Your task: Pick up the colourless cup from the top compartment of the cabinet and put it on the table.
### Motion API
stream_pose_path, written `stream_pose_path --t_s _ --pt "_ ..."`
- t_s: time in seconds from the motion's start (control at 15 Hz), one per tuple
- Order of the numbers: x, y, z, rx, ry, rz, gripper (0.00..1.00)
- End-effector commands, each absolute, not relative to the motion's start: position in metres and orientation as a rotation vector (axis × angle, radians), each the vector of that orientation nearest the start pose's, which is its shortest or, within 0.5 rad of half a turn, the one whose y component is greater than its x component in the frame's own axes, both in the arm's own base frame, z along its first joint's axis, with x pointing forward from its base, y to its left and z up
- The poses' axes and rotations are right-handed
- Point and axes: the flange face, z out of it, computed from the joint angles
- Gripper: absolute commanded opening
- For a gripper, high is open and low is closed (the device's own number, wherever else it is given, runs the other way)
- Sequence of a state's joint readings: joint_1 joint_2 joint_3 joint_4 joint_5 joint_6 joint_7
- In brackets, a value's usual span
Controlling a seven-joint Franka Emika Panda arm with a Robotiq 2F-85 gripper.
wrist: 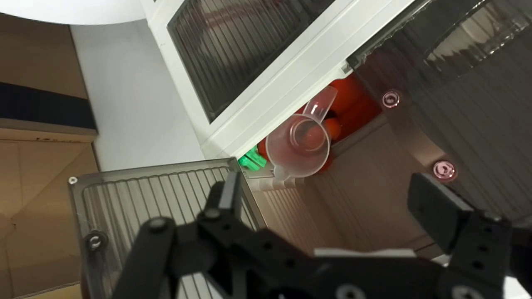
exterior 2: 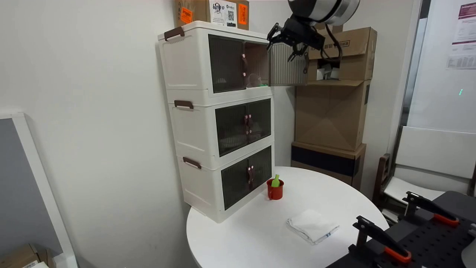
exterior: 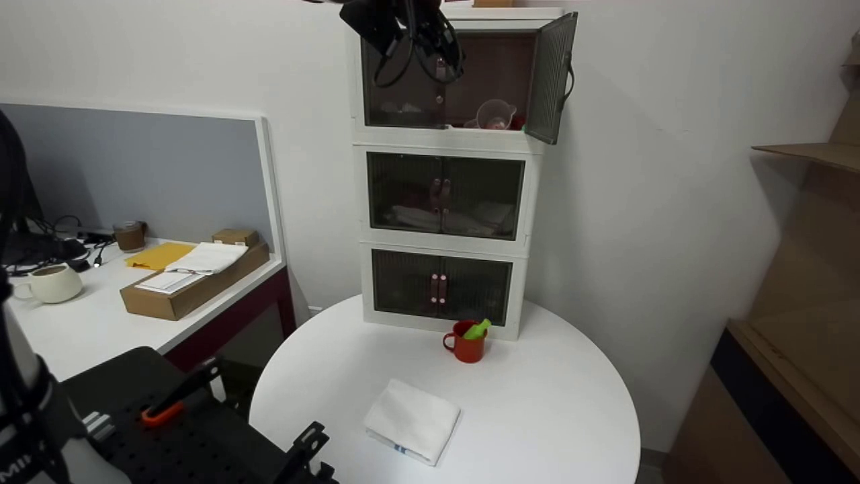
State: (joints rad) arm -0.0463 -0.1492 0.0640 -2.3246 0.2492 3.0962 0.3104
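Observation:
The colourless cup (exterior: 496, 113) stands inside the top compartment (exterior 2: 186, 63) of the white cabinet (exterior 2: 193, 130), near its right front edge. In the wrist view the see-through cup (wrist: 297, 145) shows a spout and a handle-like piece, with red and orange things behind it. The right door (exterior: 552, 77) is swung open; the left door (exterior: 403, 84) is shut. My gripper (exterior 2: 280, 54) is open and empty in front of the compartment, apart from the cup. In the wrist view its fingers (wrist: 326, 187) are wide apart, with the cup beyond them. The round white table (exterior: 551, 410) is below.
A red mug (exterior: 468, 341) with a green thing and a folded white cloth (exterior: 413, 420) are on the table. A green item (wrist: 252, 159) lies beside the cup. Cardboard boxes (exterior 2: 327, 115) stand behind the open door. A desk (exterior: 101, 323) is beside the table.

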Motion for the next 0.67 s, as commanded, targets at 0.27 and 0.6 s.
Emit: stream_pose_path --t_s 0.27,0.6 --pt "0.604 -0.023 0.498 -2.423 0.783 -1.256 1.00" --pt "0.636 -0.042 0.488 -2.392 0.837 -1.247 1.00"
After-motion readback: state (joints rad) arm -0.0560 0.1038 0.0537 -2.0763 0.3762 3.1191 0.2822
